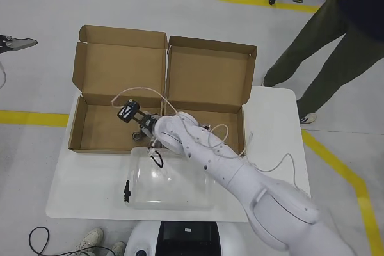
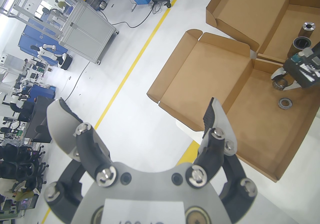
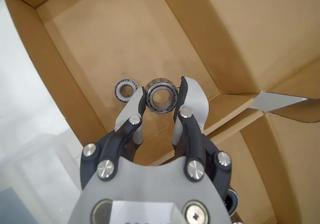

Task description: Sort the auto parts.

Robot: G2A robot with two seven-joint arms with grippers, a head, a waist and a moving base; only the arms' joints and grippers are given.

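Observation:
My right gripper (image 3: 161, 96) hangs low inside the left cardboard box (image 1: 96, 128), shut on a tapered roller bearing (image 3: 161, 98) with one pad on each side of it. A smaller bearing (image 3: 126, 91) lies flat on the box floor just beside it. From the left wrist view, the right gripper (image 2: 285, 83) and both bearings (image 2: 284, 103) show toward the box's far end. My left gripper (image 2: 136, 115) is open and holds nothing, out over the floor beyond the table's left side (image 1: 25, 43). A black part (image 1: 126, 191) lies at the clear tray's left edge.
The right cardboard box (image 1: 208, 80) stands open next to the left one, and two dark cylindrical sleeves (image 2: 301, 44) stand upright in it. Both lids are folded back. The white table (image 1: 275, 128) has bare room at its right side.

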